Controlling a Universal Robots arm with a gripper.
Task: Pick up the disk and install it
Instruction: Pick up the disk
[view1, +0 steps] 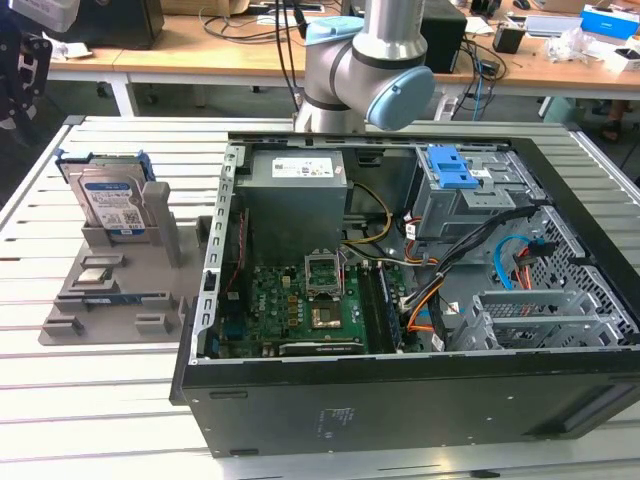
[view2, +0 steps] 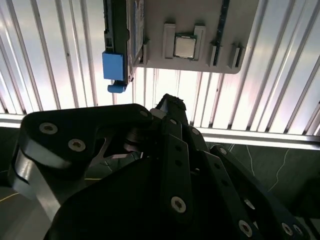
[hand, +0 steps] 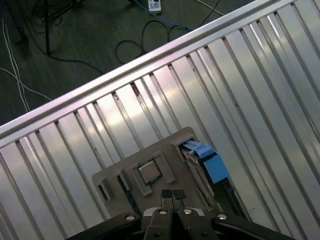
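Silver-grey disk (view1: 108, 200) upright in grey holder (view1: 130, 305) (blue rails, white-blue label); gripper (hand: 173, 194) closed, empty.

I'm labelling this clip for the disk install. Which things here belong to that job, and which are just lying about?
Belong: disk, upright in the grey holder; gripper, shut; drive cage; computer case.
Lying about: chip in the holder; motherboard; power supply.

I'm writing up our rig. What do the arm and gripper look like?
The arm is silver-grey metal tubing with light blue joint caps. The gripper is black, built of linked bars with silver screw heads.
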